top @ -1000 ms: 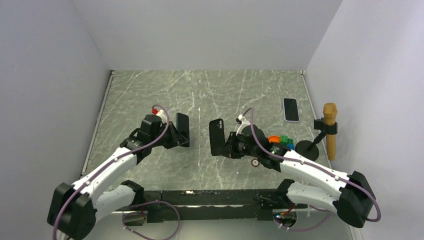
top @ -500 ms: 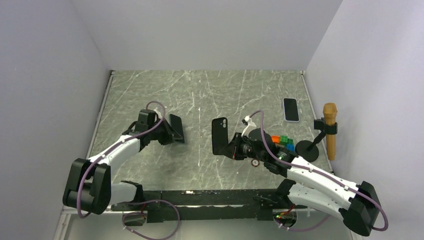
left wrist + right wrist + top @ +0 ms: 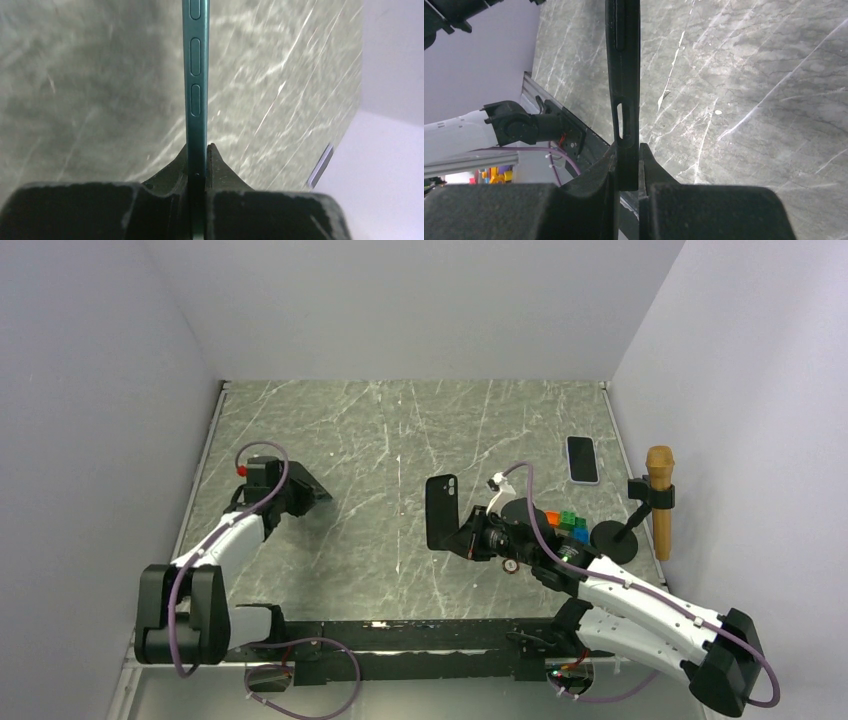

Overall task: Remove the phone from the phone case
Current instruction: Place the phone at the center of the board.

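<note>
The left gripper (image 3: 199,152) pinches the slim teal phone (image 3: 196,75); the right gripper (image 3: 627,150) clamps the black phone case (image 3: 623,60). The two are well apart, so extraction looks done and only setting them down remains.

The black phone case (image 3: 441,511) stands upright over the marble table (image 3: 400,430), camera cutout at its top, pinched at its lower right edge by the right gripper (image 3: 463,538). Well to the left of the case, the left gripper (image 3: 297,496) holds the dark phone (image 3: 312,489) at a tilt. Just right of the case sit coloured blocks (image 3: 566,522). Further right a yellow microphone (image 3: 660,490) stands in its holder. Right of and beyond the case, a second phone (image 3: 582,459) lies flat.
</note>
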`<state>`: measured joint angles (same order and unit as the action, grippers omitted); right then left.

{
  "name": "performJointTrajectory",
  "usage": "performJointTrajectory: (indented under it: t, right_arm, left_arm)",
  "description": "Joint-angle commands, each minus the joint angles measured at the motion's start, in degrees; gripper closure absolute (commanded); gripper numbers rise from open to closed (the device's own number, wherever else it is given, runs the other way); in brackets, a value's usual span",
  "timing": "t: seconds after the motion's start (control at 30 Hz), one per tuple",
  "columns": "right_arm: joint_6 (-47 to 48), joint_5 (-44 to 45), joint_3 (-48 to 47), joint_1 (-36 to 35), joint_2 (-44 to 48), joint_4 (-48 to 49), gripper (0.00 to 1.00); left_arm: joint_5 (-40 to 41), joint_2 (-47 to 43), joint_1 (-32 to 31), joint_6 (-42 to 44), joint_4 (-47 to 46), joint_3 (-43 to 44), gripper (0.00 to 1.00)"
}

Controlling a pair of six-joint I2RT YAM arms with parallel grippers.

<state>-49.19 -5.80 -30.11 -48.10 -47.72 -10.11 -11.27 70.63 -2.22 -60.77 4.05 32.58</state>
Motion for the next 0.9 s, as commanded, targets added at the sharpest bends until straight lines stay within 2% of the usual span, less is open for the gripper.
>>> performJointTrajectory:
  t: [0.0, 0.13, 0.3, 0.4, 0.47, 0.6, 0.67, 0.77, 0.87]
  right_arm:
    - [-1.0, 1.5, -0.7, -0.2, 1.8, 0.5, 1.0]
    - [-1.5, 0.9, -1.6, -0.2, 1.7, 0.2, 1.0]
    - [-2.3, 1.1, -2.4, -0.4, 2.3, -0.7, 1.0]
    - [-2.7, 1.5, -2.5, -0.5, 2.8, -1.1, 1.0]
    - [-3.0, 1.6, -2.7, -0.5, 2.9, -1.5, 1.0]
    - [-3.5, 1.7, -2.9, -0.7, 3.1, -2.3, 1.0]
    - [-3.9, 2.1, -2.6, -0.8, 3.4, -2.5, 1.0]
    - [-4.4, 2.4, -1.8, -0.8, 3.4, -1.9, 1.0]
    - [-4.6, 2.0, -1.8, -0.9, 2.5, -0.8, 1.0]
  left_arm:
    - [5.0, 4.5, 4.4, -2.8, -11.2, 6.8, 1.0]
    - [-0.8, 15.4, 8.6, -4.1, -20.0, 13.1, 1.0]
    - [-11.0, 33.2, 12.2, -5.9, -25.4, 26.0, 1.0]
    - [-13.2, 40.7, 13.1, -8.1, -30.5, 30.8, 1.0]
    - [-12.1, 44.1, 13.4, -7.8, -29.8, 33.7, 0.99]
    - [-12.8, 50.3, 13.8, -10.1, -31.6, 38.5, 0.9]
    - [-15.0, 53.5, 13.8, -11.4, -31.4, 41.9, 0.92]
    - [-13.4, 53.8, 13.5, -11.1, -28.7, 42.6, 0.9]
    - [-11.4, 52.3, 13.5, -10.1, -26.7, 41.8, 0.8]
